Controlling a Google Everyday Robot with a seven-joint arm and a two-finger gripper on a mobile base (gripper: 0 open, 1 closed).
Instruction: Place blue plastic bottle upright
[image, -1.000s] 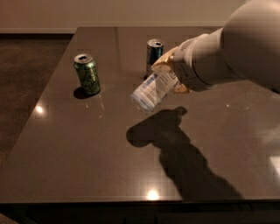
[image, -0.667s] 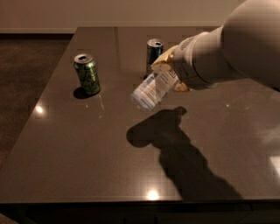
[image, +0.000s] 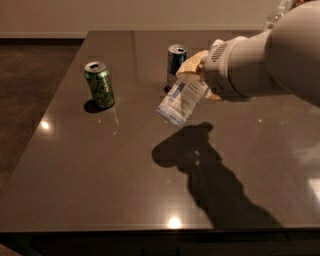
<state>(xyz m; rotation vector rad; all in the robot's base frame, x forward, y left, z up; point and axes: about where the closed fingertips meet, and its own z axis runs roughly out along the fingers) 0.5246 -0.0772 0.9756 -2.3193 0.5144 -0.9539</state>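
Observation:
The blue plastic bottle (image: 181, 101) is clear with a pale blue-and-white label. It hangs tilted in the air above the middle of the dark table (image: 100, 170), its bottom end pointing down to the left. Its cap end is hidden inside my gripper (image: 200, 80). The gripper is shut on the bottle's upper part, with tan fingers (image: 191, 65) on either side. My large white arm (image: 265, 60) comes in from the right. The bottle and arm cast a shadow (image: 190, 150) on the table below.
A green can (image: 99, 85) stands upright at the left of the table. A slim blue-and-silver can (image: 176, 62) stands upright just behind the bottle. The table's front edge runs along the bottom, and brown carpet (image: 30, 85) lies to the left.

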